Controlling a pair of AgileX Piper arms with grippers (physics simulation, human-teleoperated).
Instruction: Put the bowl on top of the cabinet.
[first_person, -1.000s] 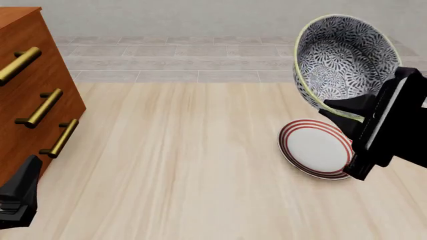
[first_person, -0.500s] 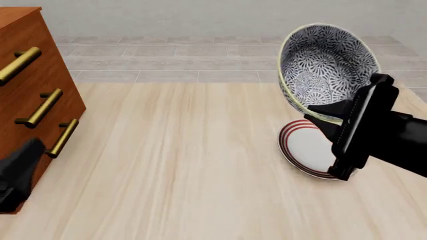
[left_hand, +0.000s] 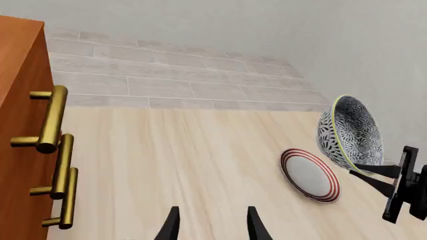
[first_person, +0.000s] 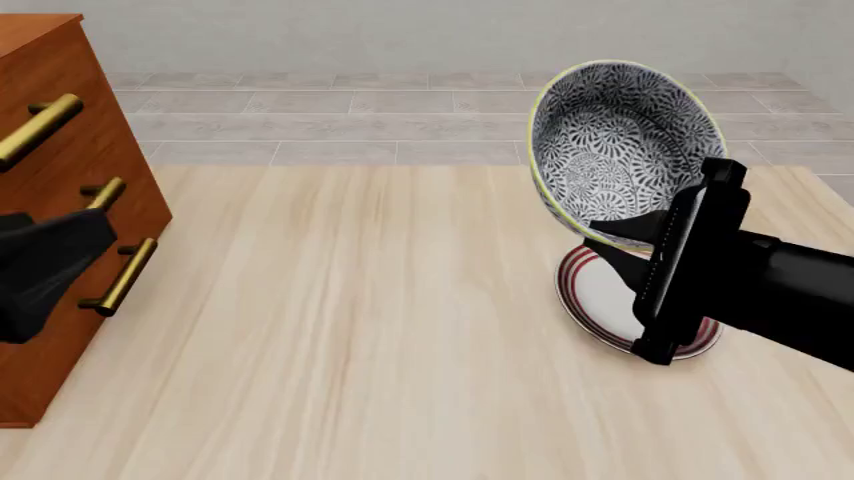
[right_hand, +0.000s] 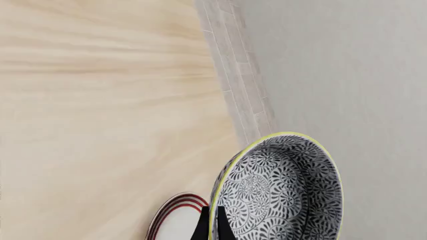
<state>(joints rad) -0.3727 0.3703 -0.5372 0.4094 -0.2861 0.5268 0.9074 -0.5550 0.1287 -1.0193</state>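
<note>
The bowl (first_person: 621, 140), white with black swirl pattern and a yellow rim, hangs tilted on its side above the table at the right. My right gripper (first_person: 630, 236) is shut on its lower rim, with one finger inside and one outside (right_hand: 210, 226). The left wrist view shows the bowl (left_hand: 353, 131) held up beyond the plate. The reddish-brown cabinet (first_person: 60, 190) with brass handles stands at the far left; its top is mostly cut off. My left gripper (left_hand: 212, 229) is open and empty, well above the table beside the cabinet (left_hand: 20, 105), far from the bowl.
A flat white plate with red rings (first_person: 607, 300) lies on the table right under the held bowl and shows in both wrist views (left_hand: 310, 175) (right_hand: 175, 220). The wooden table (first_person: 360, 330) stretches between cabinet and plate. A tiled floor and grey wall lie behind.
My right gripper has carried the bowl leftward, over the plate. My left arm has risen in front of the cabinet's lower handles.
</note>
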